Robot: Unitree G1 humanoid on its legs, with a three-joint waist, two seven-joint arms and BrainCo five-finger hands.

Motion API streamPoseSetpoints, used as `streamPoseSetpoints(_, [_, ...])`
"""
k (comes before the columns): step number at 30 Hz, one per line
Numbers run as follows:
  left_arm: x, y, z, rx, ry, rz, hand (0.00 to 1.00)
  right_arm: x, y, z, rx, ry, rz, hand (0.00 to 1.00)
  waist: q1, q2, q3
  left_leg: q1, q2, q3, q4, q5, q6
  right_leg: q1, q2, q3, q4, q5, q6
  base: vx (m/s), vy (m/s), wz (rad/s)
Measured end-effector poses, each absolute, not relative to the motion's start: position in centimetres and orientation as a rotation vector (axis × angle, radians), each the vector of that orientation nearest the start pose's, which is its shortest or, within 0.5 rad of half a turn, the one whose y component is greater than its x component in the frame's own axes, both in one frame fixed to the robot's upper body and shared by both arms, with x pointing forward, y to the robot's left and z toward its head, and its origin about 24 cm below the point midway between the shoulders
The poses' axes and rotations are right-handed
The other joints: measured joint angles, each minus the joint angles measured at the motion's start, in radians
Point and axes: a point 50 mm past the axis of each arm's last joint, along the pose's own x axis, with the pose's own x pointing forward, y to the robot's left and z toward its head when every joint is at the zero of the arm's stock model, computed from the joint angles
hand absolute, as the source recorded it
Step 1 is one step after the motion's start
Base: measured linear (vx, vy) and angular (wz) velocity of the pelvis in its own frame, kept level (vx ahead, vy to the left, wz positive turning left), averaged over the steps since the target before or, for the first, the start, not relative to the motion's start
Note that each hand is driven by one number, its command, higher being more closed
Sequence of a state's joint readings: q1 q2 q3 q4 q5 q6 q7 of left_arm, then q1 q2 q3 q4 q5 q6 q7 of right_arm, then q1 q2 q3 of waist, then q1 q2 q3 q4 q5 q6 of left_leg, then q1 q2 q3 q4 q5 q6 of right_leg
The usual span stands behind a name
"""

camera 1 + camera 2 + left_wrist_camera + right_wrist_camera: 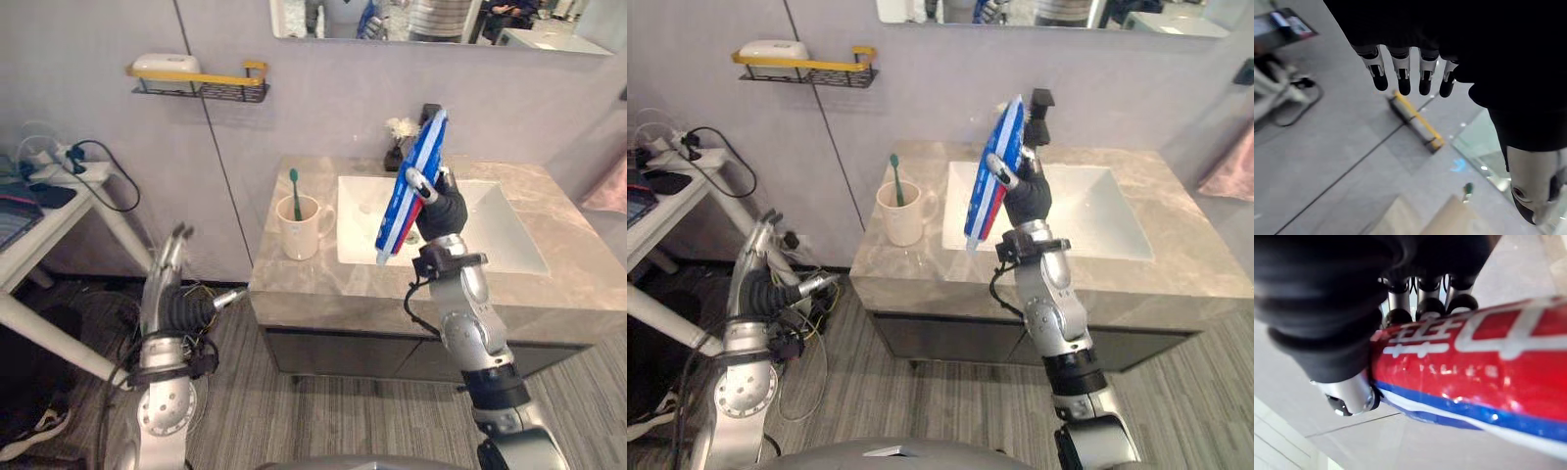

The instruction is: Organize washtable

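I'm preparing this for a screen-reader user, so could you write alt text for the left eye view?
The robot's right hand grips a blue, red and white toothpaste tube, tilted, above the white basin of a marble washtable. Left of the basin a cream mug holds a green toothbrush. The left hand hangs open beside the washtable.

Plain grey wall (98, 147), mirror (441, 20) high up, yellow and black shelf (201, 86) on the wall, brown stone worktop (284, 279) with a white sink (500, 230), dark cupboard (333, 352) under it, grey striped floor (323, 421), white table (59, 211) on the left
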State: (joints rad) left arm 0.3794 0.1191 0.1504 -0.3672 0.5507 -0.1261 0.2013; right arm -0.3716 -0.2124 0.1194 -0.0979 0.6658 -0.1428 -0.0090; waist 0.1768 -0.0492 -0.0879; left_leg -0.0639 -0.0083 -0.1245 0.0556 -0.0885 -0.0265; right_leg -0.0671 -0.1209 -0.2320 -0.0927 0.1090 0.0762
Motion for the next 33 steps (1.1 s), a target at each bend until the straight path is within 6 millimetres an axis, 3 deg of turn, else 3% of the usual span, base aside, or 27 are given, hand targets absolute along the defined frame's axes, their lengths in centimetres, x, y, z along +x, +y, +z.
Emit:
streamPoseSetpoints(4, [16.5,22.2,4.5,0.679,-0.002,0.354,0.00,30.3,-12.4,19.0,0.372,-0.582,0.232,1.00,0.004,-0.009,0.023,-0.004,-0.004,-0.026,-0.018,0.008,0.002,0.009,-0.006,-0.031,0.000,-0.007,0.001,-0.02,0.003,0.25])
streamPoseSetpoints(8, [16.2,22.3,1.8,0.659,0.111,0.341,0.00,30.3,-11.6,19.6,0.276,-0.617,0.177,1.00,0.025,-0.012,0.024,-0.009,-0.005,-0.046,-0.025,0.012,0.002,0.009,-0.008,-0.048,0.000,-0.014,0.002,0.02,-0.006,0.16])
streamPoseSetpoints(11, [15.5,22.3,-1.2,0.626,0.244,0.315,0.00,30.6,-10.9,20.5,0.209,-0.655,0.139,1.00,0.027,-0.011,0.026,-0.019,-0.005,-0.065,-0.020,0.020,-0.001,0.006,-0.008,-0.070,0.000,-0.016,0.003,0.06,-0.023,0.21])
streamPoseSetpoints(13, [14.6,21.8,-4.2,0.604,0.383,0.266,0.00,31.1,-9.8,21.3,0.145,-0.681,0.111,1.00,0.027,-0.009,0.028,-0.020,-0.005,-0.078,-0.016,0.020,-0.001,0.006,-0.008,-0.083,0.000,-0.016,0.003,0.05,-0.015,0.15])
streamPoseSetpoints(17, [13.1,20.8,-7.2,0.584,0.518,0.199,0.00,31.3,-8.2,22.1,0.028,-0.730,0.094,1.00,0.034,-0.011,0.032,-0.020,-0.006,-0.080,-0.016,0.020,-0.001,0.007,-0.014,-0.084,0.000,-0.016,0.003,0.01,0.002,0.03])
streamPoseSetpoints(27, [11.2,19.6,-10.7,0.575,0.700,0.109,0.00,31.2,-6.1,23.4,-0.140,-0.815,0.083,1.00,0.052,-0.010,0.059,-0.054,-0.005,-0.104,-0.001,0.024,-0.008,0.001,-0.011,-0.108,0.000,-0.021,0.003,-0.02,-0.008,0.08])
streamPoseSetpoints(33, [9.6,20.4,-12.1,0.599,0.803,0.099,0.00,30.9,-5.3,24.8,-0.225,-0.897,0.072,1.00,0.054,-0.012,0.085,-0.062,-0.003,-0.108,0.004,0.025,-0.010,-0.001,-0.009,-0.109,0.000,-0.021,0.003,0.00,-0.003,0.01])
